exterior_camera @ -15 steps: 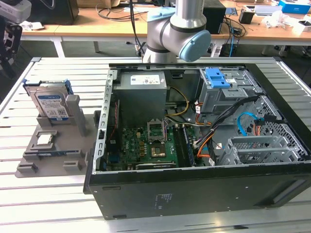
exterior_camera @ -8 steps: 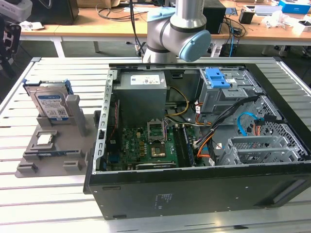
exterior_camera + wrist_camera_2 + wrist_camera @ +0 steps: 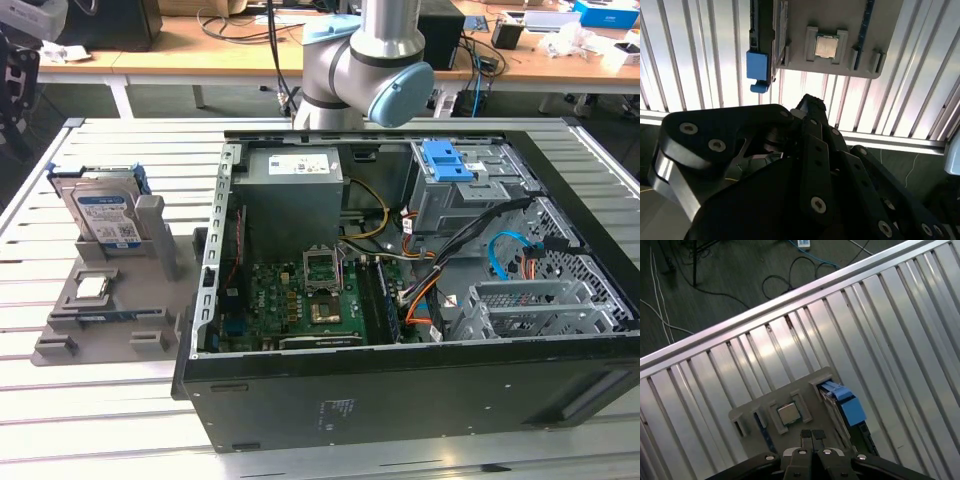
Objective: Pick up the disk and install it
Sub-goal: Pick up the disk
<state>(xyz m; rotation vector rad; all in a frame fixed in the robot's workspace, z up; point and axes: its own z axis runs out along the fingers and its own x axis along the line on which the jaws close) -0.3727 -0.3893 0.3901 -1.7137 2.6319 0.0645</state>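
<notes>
Hand (image 3: pixel 812 436) pressed together, empty; disk (image 3: pixel 104 215) stands edgewise in its holder (image 3: pixel 160 248), exterior view's nine o'clock of the case (image 3: pixel 400 400), likely for gripping.

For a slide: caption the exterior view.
Disk stands on edge in a grey holder beside the open computer case.

Robotics lab; cable-strewn benches (image 3: pixel 180 60); opened computer (image 3: pixel 400 395).

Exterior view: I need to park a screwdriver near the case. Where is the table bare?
The table is bare between the holder and the near edge, at the exterior view's lower left, and behind the disk up to the far edge. Inside the case it is crowded: board, cables and drive cages leave no flat gap.
</notes>
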